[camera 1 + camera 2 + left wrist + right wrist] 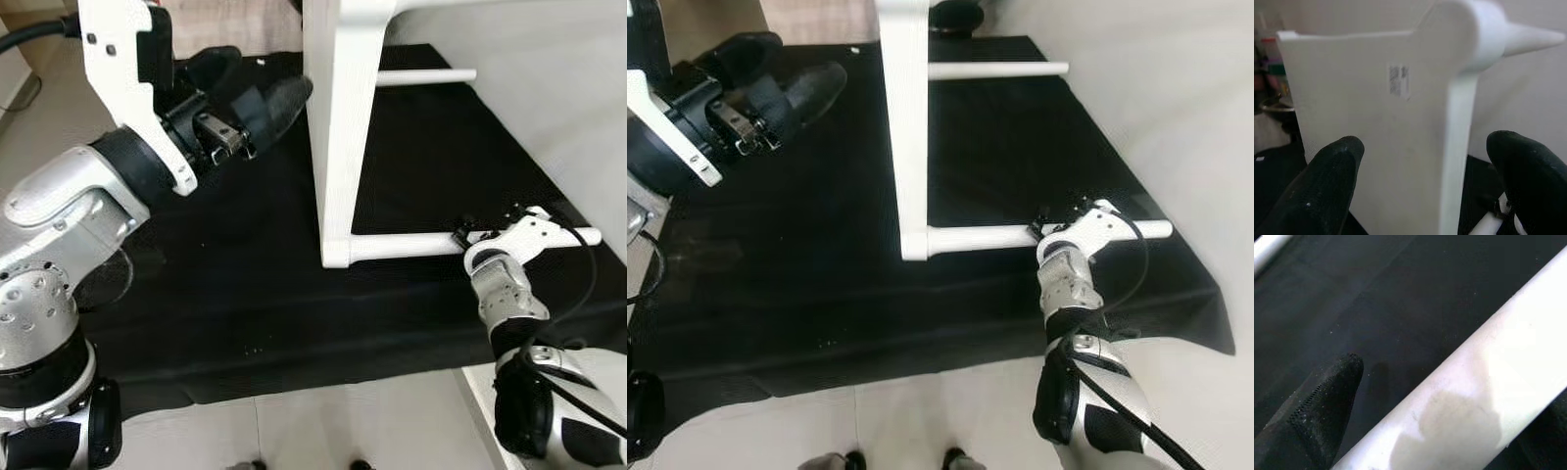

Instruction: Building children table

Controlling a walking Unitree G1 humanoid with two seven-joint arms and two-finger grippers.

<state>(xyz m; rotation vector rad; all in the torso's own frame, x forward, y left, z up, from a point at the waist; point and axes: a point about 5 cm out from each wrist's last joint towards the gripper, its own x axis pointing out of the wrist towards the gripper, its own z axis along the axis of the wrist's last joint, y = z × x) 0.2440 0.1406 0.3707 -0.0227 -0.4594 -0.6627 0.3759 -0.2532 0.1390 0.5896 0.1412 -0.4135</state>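
The white table frame (338, 127) runs off the top edge of the head views, so its upper part is cut away above the left hand (257, 110). Near that hand, a small grey label (1399, 81) on the frame's panel is too blurred to read. Beside the panel, a cluttered corner (1268, 73) is out of focus. At the right hand (468, 235), its fingertips sit behind the rod (411, 247); their spread cannot be told.
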